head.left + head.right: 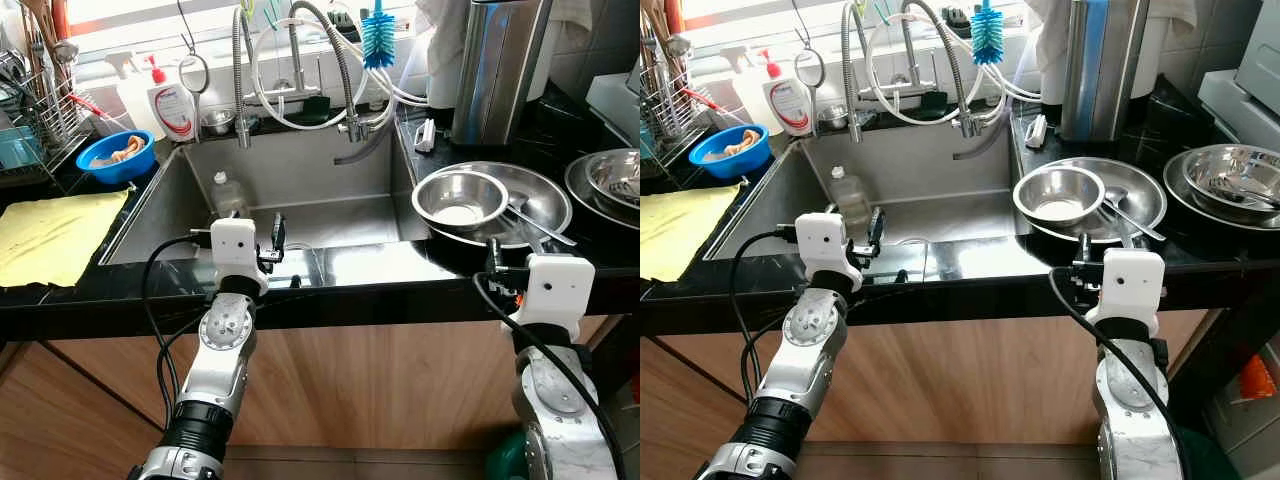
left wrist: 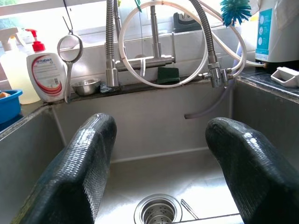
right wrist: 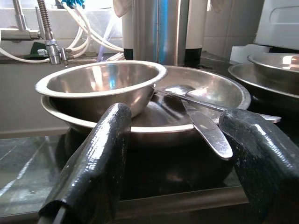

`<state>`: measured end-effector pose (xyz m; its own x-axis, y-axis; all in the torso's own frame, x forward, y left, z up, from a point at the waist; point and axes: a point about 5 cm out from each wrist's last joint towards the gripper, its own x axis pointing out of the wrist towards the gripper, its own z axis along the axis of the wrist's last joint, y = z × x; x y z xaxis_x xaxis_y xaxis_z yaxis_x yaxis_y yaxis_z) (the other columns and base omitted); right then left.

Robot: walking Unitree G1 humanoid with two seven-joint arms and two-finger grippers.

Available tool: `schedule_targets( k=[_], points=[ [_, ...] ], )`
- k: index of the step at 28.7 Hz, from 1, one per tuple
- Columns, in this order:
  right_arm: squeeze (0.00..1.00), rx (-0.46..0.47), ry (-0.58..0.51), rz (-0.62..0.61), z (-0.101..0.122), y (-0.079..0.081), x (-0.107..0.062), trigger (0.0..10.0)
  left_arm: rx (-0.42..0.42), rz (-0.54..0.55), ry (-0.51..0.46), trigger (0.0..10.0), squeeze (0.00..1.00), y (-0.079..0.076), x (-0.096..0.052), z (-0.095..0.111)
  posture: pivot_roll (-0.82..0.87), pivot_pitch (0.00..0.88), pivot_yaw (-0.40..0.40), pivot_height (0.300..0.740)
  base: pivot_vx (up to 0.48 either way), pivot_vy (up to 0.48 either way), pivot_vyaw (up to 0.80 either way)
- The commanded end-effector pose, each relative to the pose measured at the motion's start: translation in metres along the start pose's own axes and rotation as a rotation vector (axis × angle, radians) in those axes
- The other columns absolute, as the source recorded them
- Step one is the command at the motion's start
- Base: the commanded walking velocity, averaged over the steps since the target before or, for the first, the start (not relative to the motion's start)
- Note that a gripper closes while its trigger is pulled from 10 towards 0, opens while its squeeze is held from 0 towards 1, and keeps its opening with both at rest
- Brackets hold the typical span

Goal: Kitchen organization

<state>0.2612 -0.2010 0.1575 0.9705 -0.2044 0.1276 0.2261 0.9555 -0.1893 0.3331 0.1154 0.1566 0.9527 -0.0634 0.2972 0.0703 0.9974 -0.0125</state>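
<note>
Left pincer (image 2: 156, 172) spread wide, nothing held, poised over the front edge of the sink (image 1: 300, 215), pointed across at the back wall. Right pincer (image 3: 173, 163) likewise wide apart and empty, just right of the sink, aimed at the stacked steel dishes on the black surface (image 1: 560, 130). Judged barely begun: nothing gripped, nothing visibly sorted yet. Count, working out from the sink: one small bowl (image 1: 460, 198) resting inside one wide pan (image 1: 540, 200), two utensils (image 3: 205, 123) lying in that pan; further right, at least two more nested bowls (image 1: 610, 180). In the sink, one bottle (image 1: 229, 195). Behind it, one faucet (image 1: 300, 75), one blue brush (image 1: 378, 38), one tea strainer (image 1: 193, 80), one soap pump (image 1: 170, 100), one tiny steel dish (image 1: 217, 122). Left of the sink, one blue bowl (image 1: 115, 157), one yellow cloth (image 1: 55, 230), one drying rack (image 1: 40, 110). Probably left: dishes to be moved and put away.
</note>
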Motion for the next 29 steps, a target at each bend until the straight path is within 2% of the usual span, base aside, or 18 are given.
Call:
schedule_targets(
  k=[1,3,4,5,6,7,10,11,12,13,23,26,27,28,29],
  points=[
    [0.00,0.012,0.005,0.016,-0.0001,0.0048,0.0006,10.0,0.020,0.012,0.015,10.0,0.00,0.0068,0.0002,-0.0020,-0.27,0.000,0.167,0.740,0.000,0.000,0.00],
    [0.00,0.009,0.007,0.008,-0.0008,0.0032,0.0004,10.0,0.021,0.011,0.018,10.0,0.00,0.0062,-0.0005,-0.0028,-0.26,0.000,0.168,0.740,0.000,0.000,0.00],
    [0.00,0.008,0.006,0.005,-0.0008,0.0027,0.0005,8.0,0.021,0.009,0.019,10.0,0.00,0.0056,-0.0006,-0.0029,-0.27,0.000,0.169,0.740,0.000,0.000,0.00],
    [0.00,0.008,0.006,0.004,-0.0008,0.0023,0.0006,8.0,0.021,0.008,0.019,10.0,0.00,0.0052,-0.0007,-0.0029,-0.27,0.000,0.169,0.740,0.000,0.000,0.00],
    [0.00,0.008,0.002,0.001,-0.0004,0.0016,0.0007,0.9,0.019,0.005,0.019,10.0,0.00,0.0042,-0.0007,-0.0028,-0.26,0.000,0.169,0.740,0.000,0.000,0.00],
    [0.00,0.008,0.001,0.000,-0.0002,0.0012,0.0007,0.0,0.019,0.004,0.018,10.0,0.00,0.0040,-0.0006,-0.0028,-0.26,0.000,0.169,0.740,0.000,0.000,0.00],
    [0.00,0.004,0.002,-0.006,0.0000,0.0004,0.0004,0.2,0.018,0.004,0.020,10.0,0.00,0.0037,-0.0008,-0.0030,-0.26,0.000,0.167,0.740,0.000,0.000,0.00],
    [0.00,0.003,0.006,-0.011,-0.0006,0.0000,0.0002,2.7,0.018,0.003,0.020,10.0,0.00,0.0034,-0.0009,-0.0031,-0.26,0.000,0.167,0.740,0.000,0.000,0.00],
    [0.00,0.002,0.010,-0.013,-0.0012,-0.0002,0.0001,8.6,0.017,0.003,0.020,10.0,0.00,0.0030,-0.0009,-0.0031,-0.27,0.000,0.168,0.740,0.000,0.000,0.00],
    [0.00,0.001,0.012,-0.013,-0.0017,-0.0002,0.0000,10.0,0.016,0.002,0.020,10.0,0.00,0.0025,-0.0009,-0.0030,-0.27,0.000,0.168,0.740,0.000,0.000,0.00],
    [0.00,-0.009,0.030,-0.027,-0.0039,-0.0016,0.0014,10.0,0.015,-0.002,0.018,10.0,0.00,0.0007,-0.0010,-0.0026,-0.26,0.000,0.164,0.740,0.000,0.000,0.00],
    [0.00,0.015,0.052,-0.045,-0.0076,-0.0033,0.0007,10.0,0.016,0.000,0.020,10.0,0.00,0.0013,-0.0018,-0.0032,-0.26,0.000,0.163,0.740,0.000,0.000,0.00],
    [0.00,0.012,0.049,-0.046,-0.0073,-0.0033,0.0008,3.3,0.017,0.001,0.020,10.0,0.00,0.0014,-0.0018,-0.0032,-0.26,0.000,0.164,0.740,0.000,0.000,0.00],
    [0.00,0.010,0.048,-0.046,-0.0071,-0.0033,0.0008,3.3,0.017,0.001,0.020,10.0,0.00,0.0015,-0.0018,-0.0032,-0.26,0.000,0.164,0.740,0.000,0.000,0.00],
    [0.00,0.012,0.047,-0.045,-0.0067,-0.0030,0.0008,0.0,0.017,0.001,0.020,10.0,0.00,0.0014,-0.0019,-0.0033,-0.26,0.000,0.163,0.740,0.000,0.000,0.00]
  ],
)
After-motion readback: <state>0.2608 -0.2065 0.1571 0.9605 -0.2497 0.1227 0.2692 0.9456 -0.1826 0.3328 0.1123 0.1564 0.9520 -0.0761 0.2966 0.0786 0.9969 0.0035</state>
